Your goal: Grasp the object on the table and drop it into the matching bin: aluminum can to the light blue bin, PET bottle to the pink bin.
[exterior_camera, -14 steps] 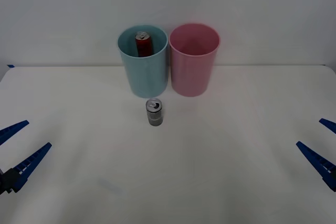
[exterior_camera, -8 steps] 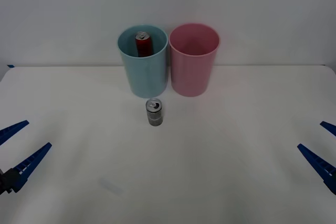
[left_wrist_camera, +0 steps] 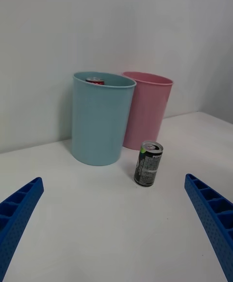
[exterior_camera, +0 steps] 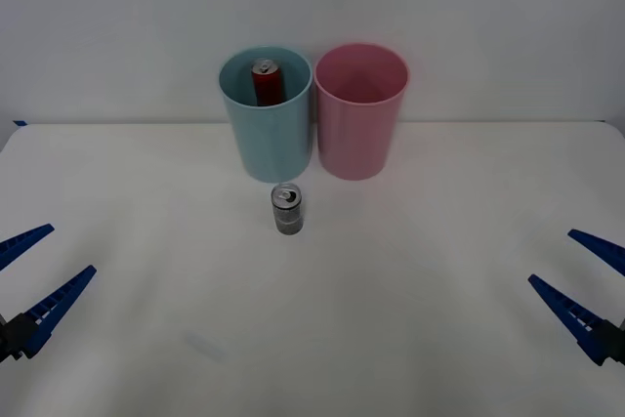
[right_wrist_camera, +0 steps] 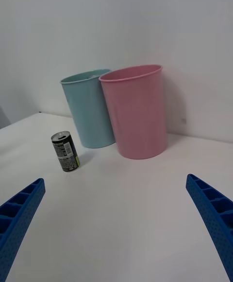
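White surface [exterior_camera: 146, 192], plain white wall behind. Left gripper [exterior_camera: 27, 278] low at left edge, fingers spread. Light blue bin [exterior_camera: 267, 134] holds red can [exterior_camera: 266, 82]; aluminum can [exterior_camera: 287, 210] upright just before it; pink bin [exterior_camera: 360, 119] beside. Right gripper [exterior_camera: 584, 278] at right edge, fingers spread.

You have one stray item on record: a red can [exterior_camera: 266, 82] in the upper centre of the front view, standing upright, its shiny top just below the rim around it. In the left wrist view you see its red top [left_wrist_camera: 95, 81] peeking up, upper left of centre. Behind everything, you have a plain pale wall [exterior_camera: 488, 7] across the top of frame.
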Motion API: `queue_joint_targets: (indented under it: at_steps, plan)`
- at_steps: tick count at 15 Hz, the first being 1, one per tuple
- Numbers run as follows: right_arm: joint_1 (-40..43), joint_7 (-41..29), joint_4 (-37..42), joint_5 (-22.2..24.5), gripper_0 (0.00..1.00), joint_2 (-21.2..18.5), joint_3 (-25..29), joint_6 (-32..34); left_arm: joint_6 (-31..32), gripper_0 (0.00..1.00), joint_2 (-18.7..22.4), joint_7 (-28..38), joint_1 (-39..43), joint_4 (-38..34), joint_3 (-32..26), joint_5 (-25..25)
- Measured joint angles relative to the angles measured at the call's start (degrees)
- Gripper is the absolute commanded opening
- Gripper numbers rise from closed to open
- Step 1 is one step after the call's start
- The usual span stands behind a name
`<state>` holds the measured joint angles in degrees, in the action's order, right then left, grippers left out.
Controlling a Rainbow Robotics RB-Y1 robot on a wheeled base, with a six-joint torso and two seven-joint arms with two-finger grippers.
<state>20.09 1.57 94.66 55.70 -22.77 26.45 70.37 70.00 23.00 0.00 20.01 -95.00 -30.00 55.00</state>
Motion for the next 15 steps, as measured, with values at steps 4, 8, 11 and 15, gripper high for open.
queue_joint_targets:
  at_steps: [4,8,11,15]
  plan:
    - [-2.2,1.9,-0.2,2.8,1.0,-0.2,-4.1,-2.7,0.0,1.0,0.0,0.0,0.0,0.0,0.0,0.0]
    - [-4.9,4.5,-1.4,4.5,1.0,-0.8,-9.0,-5.7,0.0,1.0,0.0,0.0,0.0,0.0,0.0,0.0]
    - [-8.8,8.8,-5.3,4.6,1.0,-1.4,-13.0,-7.1,0.0,1.0,0.0,0.0,0.0,0.0,0.0,0.0]
    - [-11.3,11.9,-6.5,4.6,1.0,-2.6,-19.1,-13.8,0.0,1.0,0.0,0.0,0.0,0.0,0.0,0.0]
